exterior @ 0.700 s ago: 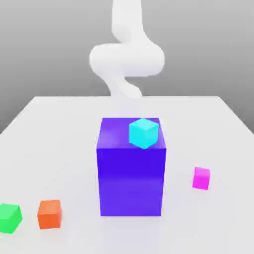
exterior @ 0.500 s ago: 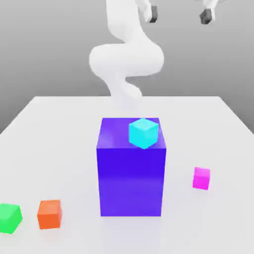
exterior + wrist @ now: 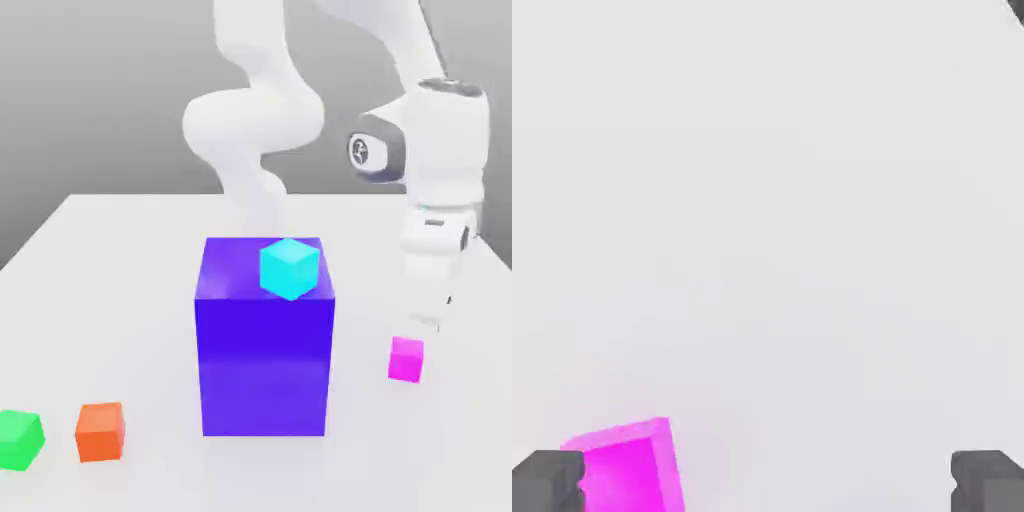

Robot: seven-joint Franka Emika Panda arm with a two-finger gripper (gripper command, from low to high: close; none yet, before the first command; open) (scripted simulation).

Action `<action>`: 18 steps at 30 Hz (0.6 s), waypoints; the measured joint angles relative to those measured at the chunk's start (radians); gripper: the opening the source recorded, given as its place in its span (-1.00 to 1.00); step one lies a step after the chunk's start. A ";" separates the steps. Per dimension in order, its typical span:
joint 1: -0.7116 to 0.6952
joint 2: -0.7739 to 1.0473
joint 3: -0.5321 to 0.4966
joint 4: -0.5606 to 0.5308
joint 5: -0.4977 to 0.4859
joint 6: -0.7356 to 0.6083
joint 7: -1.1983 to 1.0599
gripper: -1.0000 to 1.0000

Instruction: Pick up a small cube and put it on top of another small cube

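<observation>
Just above the magenta cube [image 3: 406, 359] hangs the hand [image 3: 768, 482] — fingers wide apart, holding nothing.

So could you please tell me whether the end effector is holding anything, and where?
Nothing is held: the end effector is open, with the magenta cube beside one finger.

You see white arm [image 3: 440, 150] with grey joint cap, against plain grey backdrop. Table [image 3: 110, 270]: pale whitish-grey, no pattern. Big block [image 3: 262, 360]: deep purple-blue, top face slightly lighter violet. Small cube on top [image 3: 289, 267]: bright cyan. Small cube at exterior view's right [image 3: 406, 359]: bright magenta; same magenta in hand view [image 3: 627, 468]. Fingertips [image 3: 547, 480]: dark grey. Orange-red cube [image 3: 100, 431] and bright green cube [image 3: 20, 439] at exterior view's lower left. All cubes solid-coloured, unpatterned.
</observation>
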 joint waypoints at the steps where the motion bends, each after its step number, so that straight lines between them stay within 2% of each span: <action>1: -0.006 0.034 0.001 -0.009 -0.028 0.027 0.008 0.00; 5: 0.047 0.178 -0.071 0.005 -0.158 0.141 0.089 0.00; 8: 0.125 0.286 -0.159 0.025 -0.202 0.229 0.124 0.00; 9: 0.143 0.312 -0.176 0.030 -0.206 0.250 0.128 -1.00; 15: 0.151 0.325 -0.185 0.032 -0.210 0.260 0.133 -1.00; 18: 0.119 0.260 -0.148 0.020 -0.187 0.207 0.113 -1.00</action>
